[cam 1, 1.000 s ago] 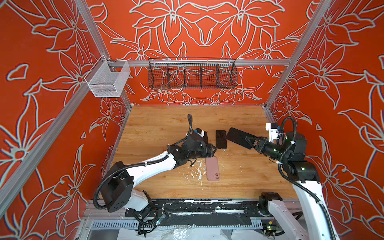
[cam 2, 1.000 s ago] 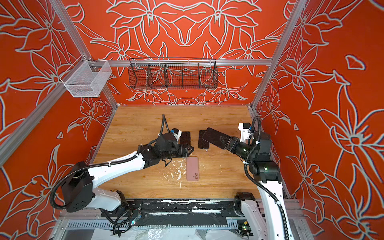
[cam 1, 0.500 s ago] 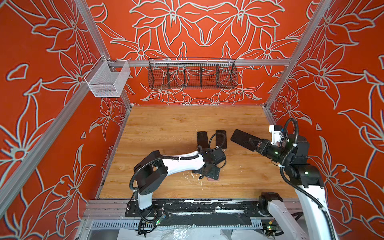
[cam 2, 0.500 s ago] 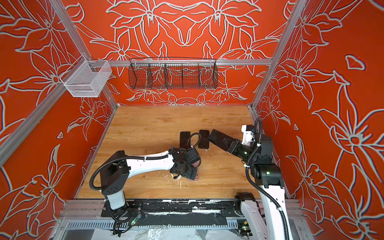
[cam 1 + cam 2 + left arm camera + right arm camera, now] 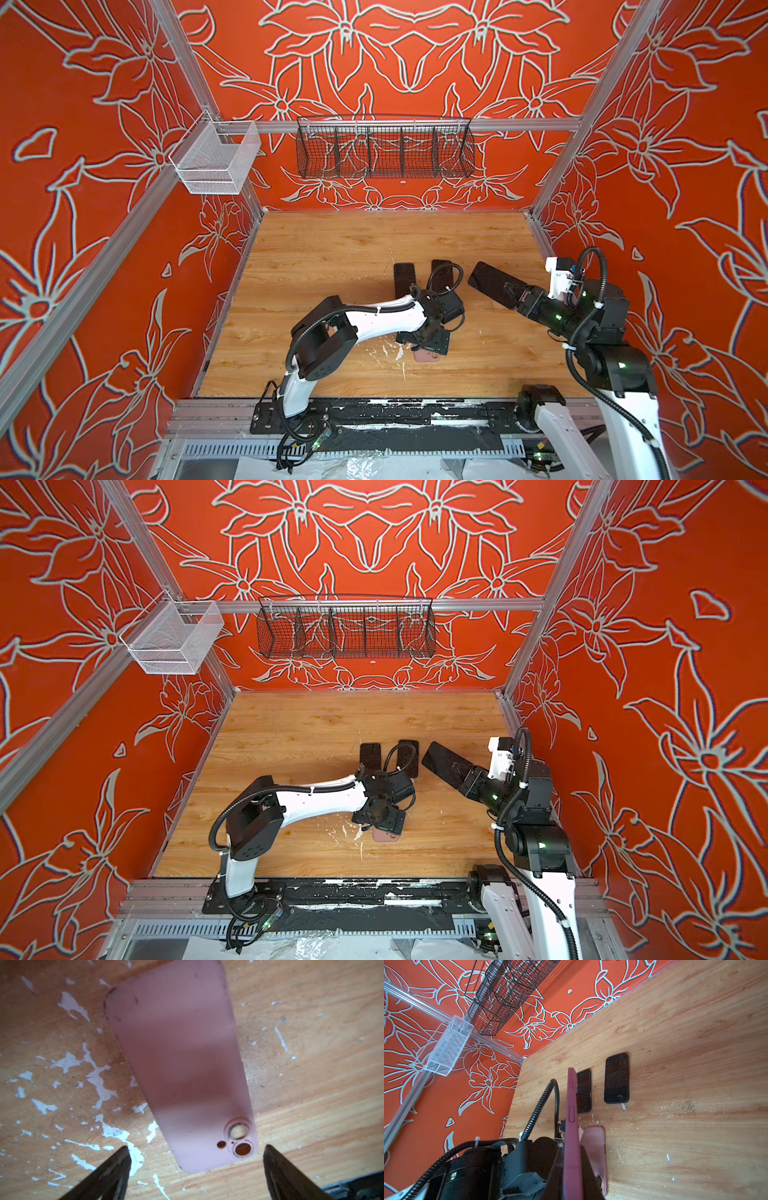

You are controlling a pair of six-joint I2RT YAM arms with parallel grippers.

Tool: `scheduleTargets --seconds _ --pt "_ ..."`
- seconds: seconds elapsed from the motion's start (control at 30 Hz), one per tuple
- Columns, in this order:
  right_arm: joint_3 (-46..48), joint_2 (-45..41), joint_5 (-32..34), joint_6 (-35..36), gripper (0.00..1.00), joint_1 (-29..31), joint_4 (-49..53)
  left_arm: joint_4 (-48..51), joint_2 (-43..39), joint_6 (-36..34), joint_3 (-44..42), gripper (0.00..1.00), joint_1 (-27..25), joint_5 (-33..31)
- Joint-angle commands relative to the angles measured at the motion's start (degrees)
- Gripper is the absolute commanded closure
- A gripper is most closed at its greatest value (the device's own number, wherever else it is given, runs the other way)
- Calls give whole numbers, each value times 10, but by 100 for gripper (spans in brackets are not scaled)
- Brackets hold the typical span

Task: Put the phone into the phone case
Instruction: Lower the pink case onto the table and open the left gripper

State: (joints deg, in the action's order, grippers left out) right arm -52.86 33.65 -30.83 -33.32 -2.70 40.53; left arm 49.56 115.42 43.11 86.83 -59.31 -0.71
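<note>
A pink phone case [image 5: 182, 1068] lies back-up on the table, its camera cut-outs showing; it also appears as the pink case [image 5: 426, 356] [image 5: 384, 835] [image 5: 593, 1147]. My left gripper [image 5: 196, 1150] hangs open just above it, one finger either side of the camera end, touching nothing. Two black phones [image 5: 404, 276] [image 5: 442, 272] lie screen-up behind it, seen too as black phones [image 5: 616, 1078] [image 5: 584, 1091]. My right gripper [image 5: 513, 291] [image 5: 572, 1146] is shut on a maroon case [image 5: 572, 1109] with a dark face [image 5: 442, 760], held in the air at the right. Whether a phone sits inside it I cannot tell.
White paint chips [image 5: 97, 1082] scar the wooden table [image 5: 332, 249] left of the pink case. A black wire basket [image 5: 384, 149] hangs on the back wall and a white mesh basket [image 5: 214, 160] on the left rail. The left arm's cable [image 5: 451, 274] loops over one black phone.
My left arm swung from beside the black phones toward the front and now hovers over the pink case, jaws wider. My right arm drew back slightly to the right with the maroon case.
</note>
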Motion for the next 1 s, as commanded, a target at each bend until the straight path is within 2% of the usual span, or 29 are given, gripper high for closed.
scheduleTargets --seconds 0.0,0.43,0.7,0.97 --pt "-5 -14 8 11 100 -2 -13 41 25 11 25 2 -3 5" --pt "-13 -22 11 24 100 -2 -5 64 71 26 55 1 4 -2" --pt "-16 -19 15 26 100 -2 -4 57 65 40 33 24 14 -9" --pt "-21 -13 18 29 100 -2 -3 46 39 50 2 35 23 -19"
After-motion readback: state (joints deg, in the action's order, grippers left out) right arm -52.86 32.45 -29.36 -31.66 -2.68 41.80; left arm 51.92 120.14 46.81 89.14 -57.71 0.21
